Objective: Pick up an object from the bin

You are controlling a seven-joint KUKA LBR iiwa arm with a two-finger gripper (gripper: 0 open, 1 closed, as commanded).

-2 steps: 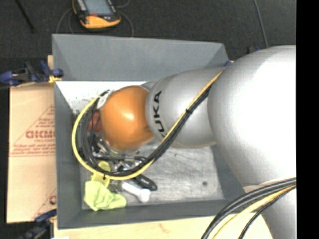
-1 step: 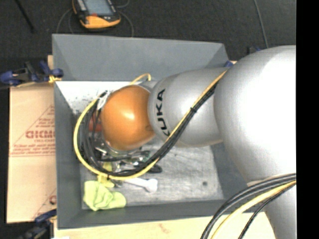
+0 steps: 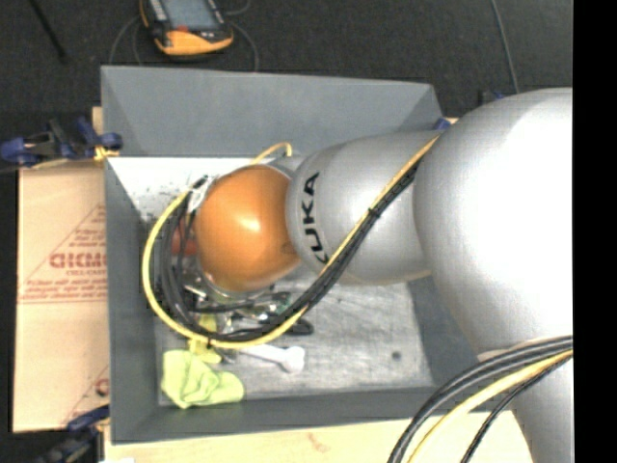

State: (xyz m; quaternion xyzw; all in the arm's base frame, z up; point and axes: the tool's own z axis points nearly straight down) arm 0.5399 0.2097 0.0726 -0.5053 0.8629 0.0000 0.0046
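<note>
My gripper (image 3: 229, 309) is low in the left half of the bin, mostly hidden under the arm's wrist; only dark parts of its body show. Just in front of it lies a white, bone-shaped plastic piece (image 3: 277, 356) on the bin floor. A crumpled yellow-green cloth (image 3: 199, 380) sits in the front left corner, a little left of and below the gripper. A small red thing (image 3: 182, 244) peeks out at the wrist's left side, mostly hidden.
The arm reaches in from the right and covers most of the bin's middle and right. A yellow cable loops round the wrist close to the left wall. Bare grey floor shows at the front right.
</note>
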